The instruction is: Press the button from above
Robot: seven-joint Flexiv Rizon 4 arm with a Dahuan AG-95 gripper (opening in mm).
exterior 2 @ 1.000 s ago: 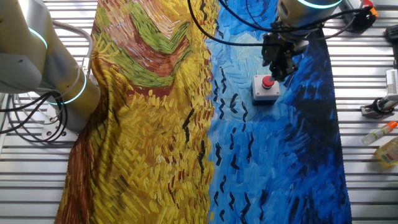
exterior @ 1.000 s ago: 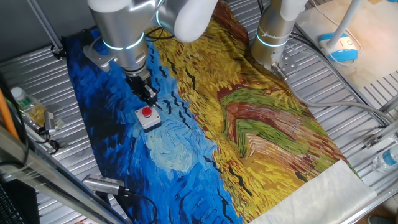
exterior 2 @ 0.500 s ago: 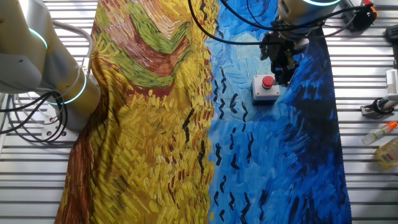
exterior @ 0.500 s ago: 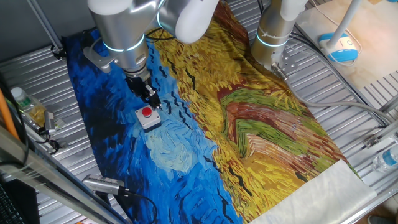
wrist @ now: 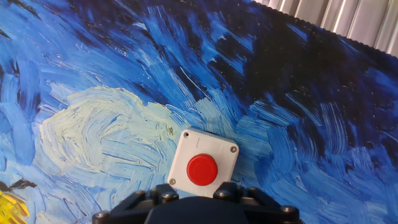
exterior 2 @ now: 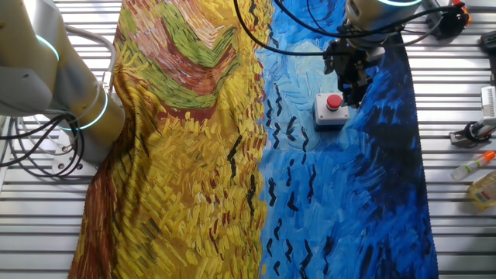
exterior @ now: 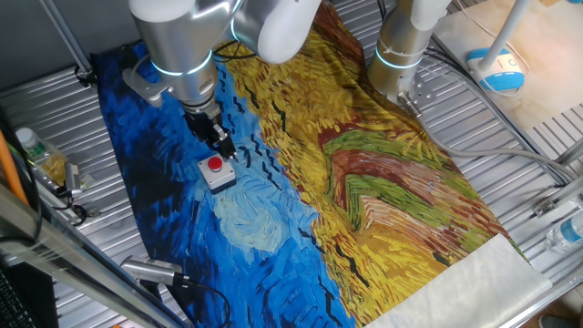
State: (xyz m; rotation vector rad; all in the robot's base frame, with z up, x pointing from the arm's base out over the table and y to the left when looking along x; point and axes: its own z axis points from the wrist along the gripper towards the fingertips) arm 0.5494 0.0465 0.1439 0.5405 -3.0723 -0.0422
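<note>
The button (exterior: 215,165) is a small round red push-button on a light grey square box. It sits on the blue part of the painted cloth (exterior: 273,210). It also shows in the other fixed view (exterior 2: 334,101) and in the hand view (wrist: 202,169), near the bottom edge. My gripper (exterior: 224,148) hangs just above the button's far side, close to its box; in the other fixed view the gripper (exterior 2: 351,94) overlaps the button's upper right. The fingertips do not show in the hand view, and no view shows a gap or a contact between them.
A second arm's base (exterior: 401,56) stands at the cloth's far edge. Bottles (exterior: 33,150) and small tools lie on the slatted metal table beside the blue side of the cloth, also seen in the other fixed view (exterior 2: 477,167). Cables run near the arm bases.
The gripper has stayed in place over the button's edge. The button has not moved.
</note>
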